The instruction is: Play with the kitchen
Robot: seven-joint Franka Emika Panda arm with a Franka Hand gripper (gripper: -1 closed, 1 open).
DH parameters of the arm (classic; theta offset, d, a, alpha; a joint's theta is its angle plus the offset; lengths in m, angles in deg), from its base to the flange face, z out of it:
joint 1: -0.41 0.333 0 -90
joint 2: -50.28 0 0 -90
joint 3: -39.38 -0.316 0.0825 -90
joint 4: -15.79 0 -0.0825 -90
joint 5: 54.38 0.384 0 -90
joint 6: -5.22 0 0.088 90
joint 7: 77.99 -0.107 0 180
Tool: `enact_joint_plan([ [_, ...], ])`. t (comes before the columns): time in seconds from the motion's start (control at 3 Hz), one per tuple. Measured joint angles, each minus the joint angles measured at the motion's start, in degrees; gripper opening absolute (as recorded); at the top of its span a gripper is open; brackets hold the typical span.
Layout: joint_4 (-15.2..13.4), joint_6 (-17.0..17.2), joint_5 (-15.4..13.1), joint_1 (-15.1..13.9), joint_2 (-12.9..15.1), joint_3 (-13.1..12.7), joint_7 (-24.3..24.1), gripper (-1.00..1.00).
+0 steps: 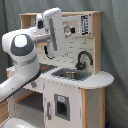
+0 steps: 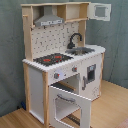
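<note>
Tall white and light-wood toy kitchen [image 2: 62,60] standing on a wooden floor [image 2: 112,105] before a grey curtain [image 2: 10,50]

In the second exterior view its oven door [image 2: 70,105] hangs open below the black-red stovetop [image 2: 50,59]; black faucet [image 1: 83,57] arches over the sink [image 1: 67,74]. In the first exterior view the white robot arm [image 1: 30,55] reaches across the pegboard; whether its fingers are spread, I cannot tell

Grey curtain [image 2: 10,50] behind (wooden floor [image 2: 112,107] below)

White, light-wood kitchen [image 2: 65,65]
</note>
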Motion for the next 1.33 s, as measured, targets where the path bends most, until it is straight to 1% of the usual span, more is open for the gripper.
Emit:
enact_joint_plan([
  [0.33,0.08,-4.56,-1.15,0.00,3.39,2.45,0.02,-1.00],
  [0.67,1.06,-8.36,-1.24,0.00,8.27,2.83,0.02,-1.00],
  [1.33,5.14,-14.33,-1.24,0.00,17.85,2.02,0.17,-1.00],
])
